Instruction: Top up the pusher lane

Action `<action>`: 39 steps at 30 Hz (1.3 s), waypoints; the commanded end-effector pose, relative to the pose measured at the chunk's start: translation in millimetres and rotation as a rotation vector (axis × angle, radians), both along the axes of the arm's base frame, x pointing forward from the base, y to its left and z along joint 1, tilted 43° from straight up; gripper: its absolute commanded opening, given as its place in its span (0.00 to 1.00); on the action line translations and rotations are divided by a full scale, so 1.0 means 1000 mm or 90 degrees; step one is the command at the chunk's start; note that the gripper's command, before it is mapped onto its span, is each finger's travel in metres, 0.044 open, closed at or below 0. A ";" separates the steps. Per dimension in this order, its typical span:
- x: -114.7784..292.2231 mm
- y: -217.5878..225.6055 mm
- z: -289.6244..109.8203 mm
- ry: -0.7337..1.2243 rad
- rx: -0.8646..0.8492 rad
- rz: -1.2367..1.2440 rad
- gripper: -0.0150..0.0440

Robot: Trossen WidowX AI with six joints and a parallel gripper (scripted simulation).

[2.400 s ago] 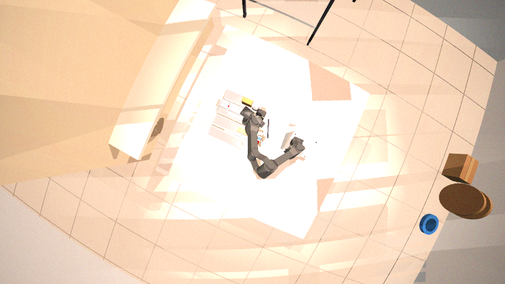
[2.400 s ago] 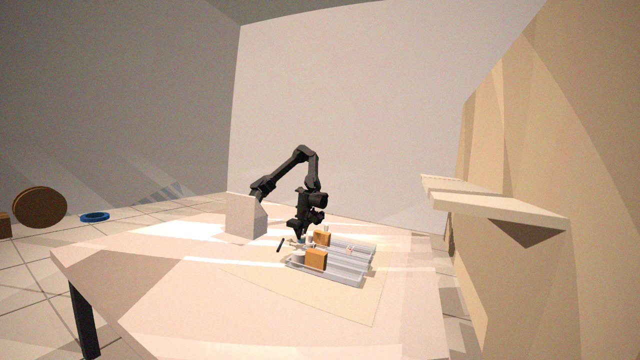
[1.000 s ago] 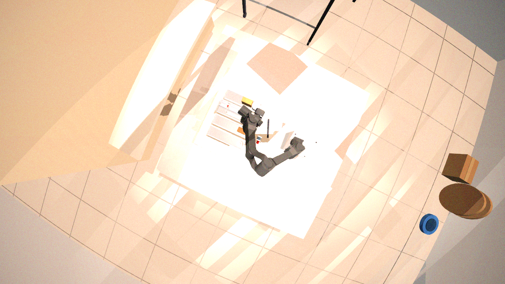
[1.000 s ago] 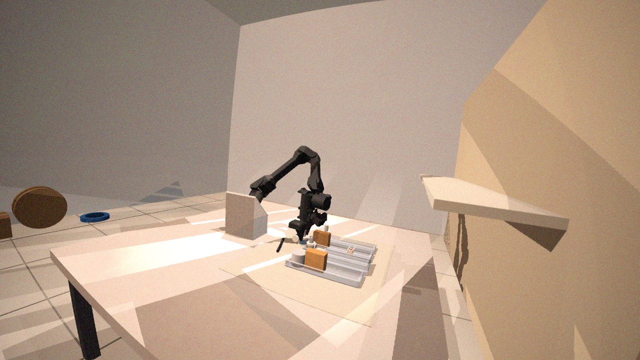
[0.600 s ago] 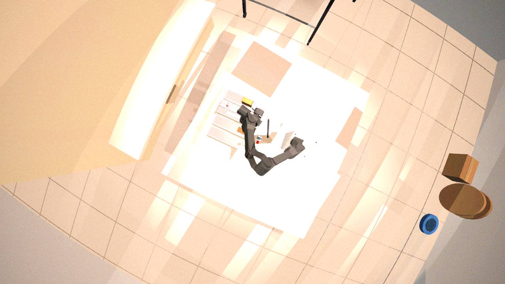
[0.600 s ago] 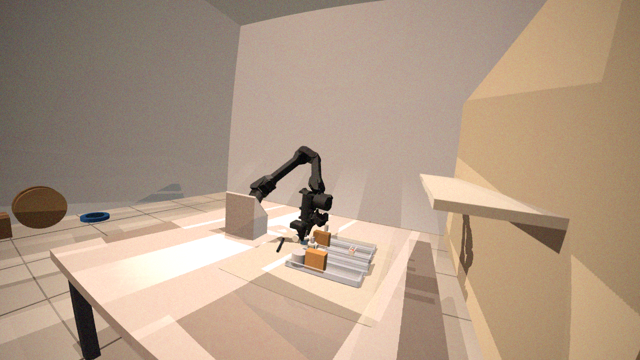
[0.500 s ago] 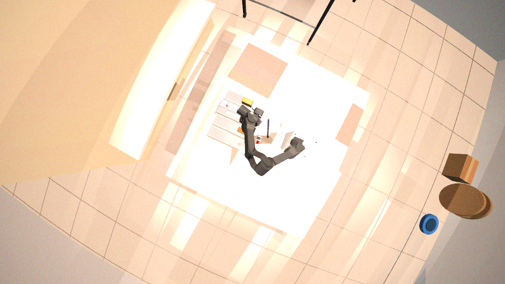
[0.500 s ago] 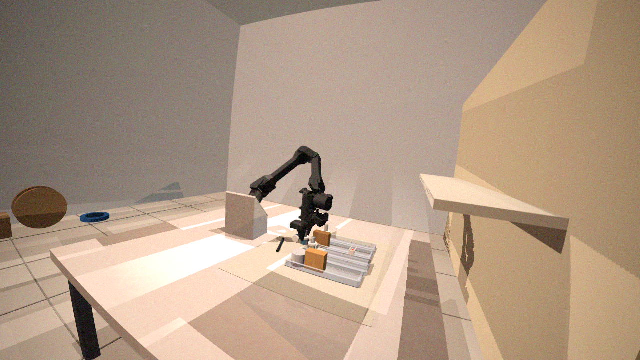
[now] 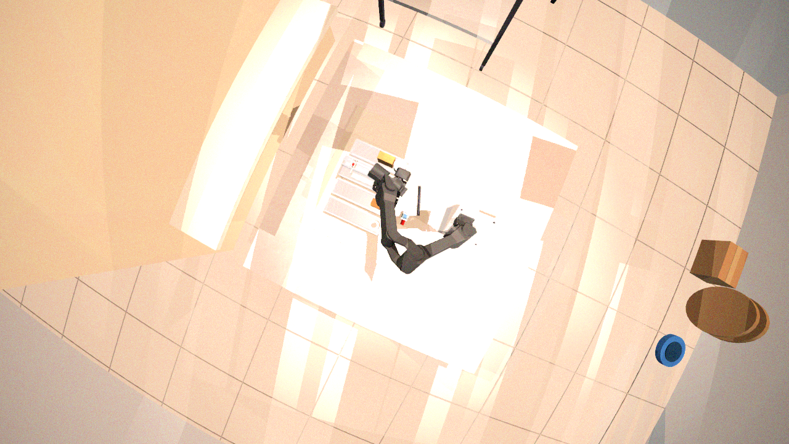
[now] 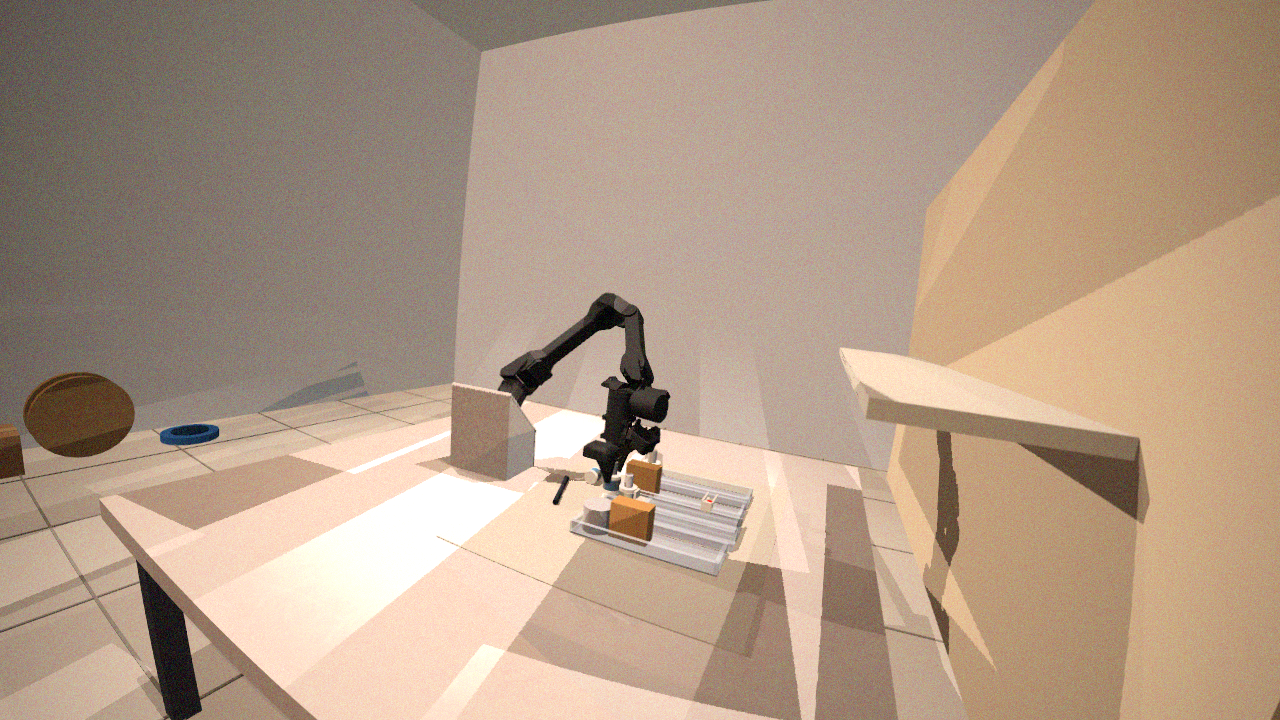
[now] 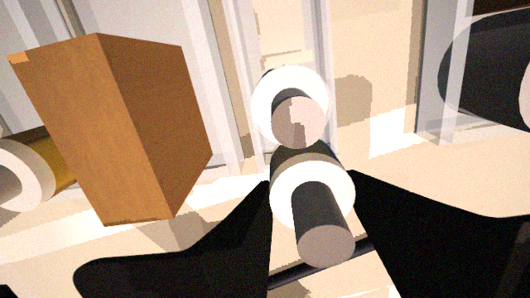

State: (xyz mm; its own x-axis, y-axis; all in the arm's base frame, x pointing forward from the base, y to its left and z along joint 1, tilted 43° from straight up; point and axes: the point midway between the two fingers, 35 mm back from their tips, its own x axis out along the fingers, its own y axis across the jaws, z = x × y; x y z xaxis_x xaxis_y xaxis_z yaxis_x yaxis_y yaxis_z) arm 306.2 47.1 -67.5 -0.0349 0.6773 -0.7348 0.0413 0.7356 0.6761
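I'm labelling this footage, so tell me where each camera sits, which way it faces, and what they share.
Top: overhead, looking down on the table; whole arm shows.
Exterior: off the table's corner, looking across at the lane tray; whole arm shows.
Wrist: on the gripper, facing the lanes; black fingers clamp the jar.
Shared: the brown box appears in exterior and wrist.

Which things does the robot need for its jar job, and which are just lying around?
Needed:
- black gripper, shut on the white jar with a beige cap
- matching white jar in the grey lane rack

Just lying around:
- orange-brown box
- yellow-banded jar
- black stick
- blue ring
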 end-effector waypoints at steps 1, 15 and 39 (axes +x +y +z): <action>0.011 0.000 0.003 -0.017 0.003 -0.003 0.25; 0.018 -0.001 0.005 -0.017 0.003 -0.003 0.25; 0.028 -0.002 0.008 -0.017 0.003 -0.003 0.25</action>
State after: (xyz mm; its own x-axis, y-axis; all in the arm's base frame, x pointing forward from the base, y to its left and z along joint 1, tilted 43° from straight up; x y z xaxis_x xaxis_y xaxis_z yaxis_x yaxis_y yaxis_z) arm 322.5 46.1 -64.0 -0.0383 0.6789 -0.7332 0.0424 0.7342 0.6776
